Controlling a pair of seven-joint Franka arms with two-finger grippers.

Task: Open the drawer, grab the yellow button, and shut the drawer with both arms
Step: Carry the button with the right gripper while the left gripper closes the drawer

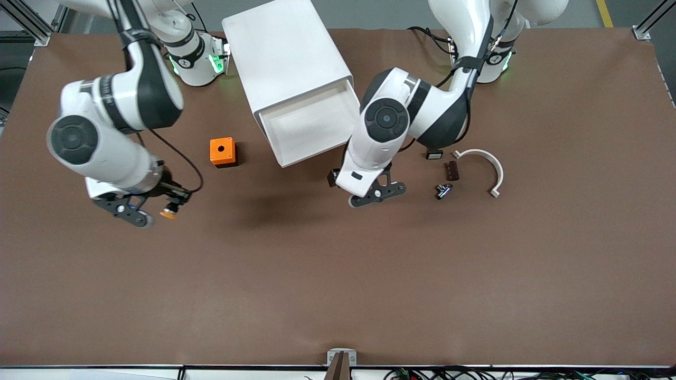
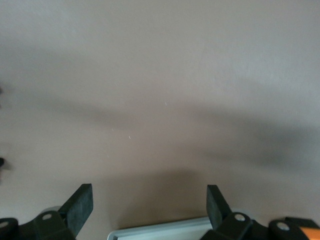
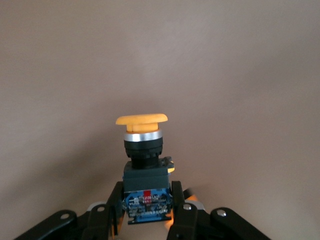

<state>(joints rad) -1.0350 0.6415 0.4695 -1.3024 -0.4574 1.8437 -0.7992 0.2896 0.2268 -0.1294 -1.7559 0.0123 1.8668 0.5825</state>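
The right gripper (image 1: 153, 211) is clenched on the button (image 1: 169, 212), up in the air over bare brown table (image 1: 338, 274) toward the right arm's end. In the right wrist view the 2 fingers (image 3: 112, 210) pinch the button's (image 3: 144, 165) black-and-blue body from either side, and its orange-yellow cap sticks out past the fingertips, clear of them. From the front the cap shows as a small orange dot right at the tip of the claw.

The left gripper (image 1: 377, 193) hangs over the table just off the open drawer's front corner, its fingers (image 2: 80, 205) spread wide with nothing between them. The left wrist view shows plain tabletop in the gap and a strip of the drawer's pale rim (image 2: 160, 231) at the edge.

The drawer (image 1: 311, 126), the top 1 of the white cabinet (image 1: 285, 53), stands pulled out toward the front camera, and its white tray looks bare inside as far as I can see.

The orange cube (image 1: 222, 152) with a black hole sits on the table between the cabinet and the right arm's end, well apart from the held button. Toward the left arm's end lie a curved white bracket (image 1: 488, 166), a small dark brown piece (image 1: 451, 170), a little black switch with a white face (image 1: 434, 154) and a tiny black and silver part (image 1: 443, 190).
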